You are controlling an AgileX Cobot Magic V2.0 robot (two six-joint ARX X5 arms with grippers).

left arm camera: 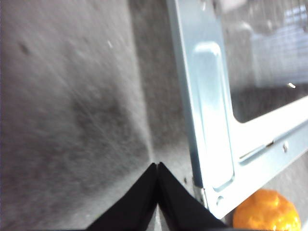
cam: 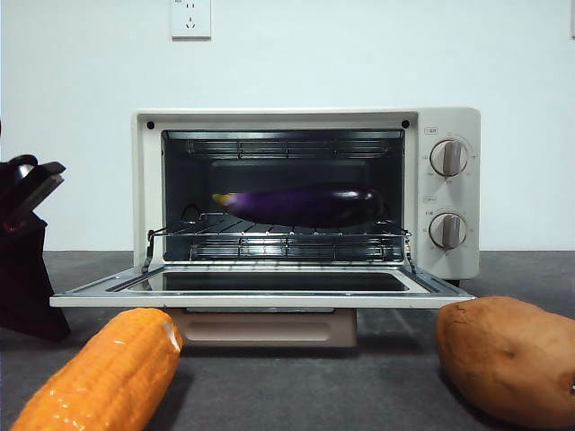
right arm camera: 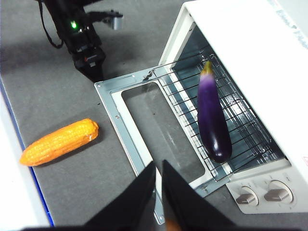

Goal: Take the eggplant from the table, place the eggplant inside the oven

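glossy purple eggplant (cam: 301,204) on oven (cam: 449,121) wire rack (cam: 278,241)

No legible text. Small labels beside the oven (cam: 305,193) knobs (cam: 447,157), right of frame, too small to read.

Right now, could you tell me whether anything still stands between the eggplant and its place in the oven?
Nothing visible does: the eggplant already lies on the wire rack inside the oven, whose door hangs open. The corn cob and sweet potato lie on the table in front.
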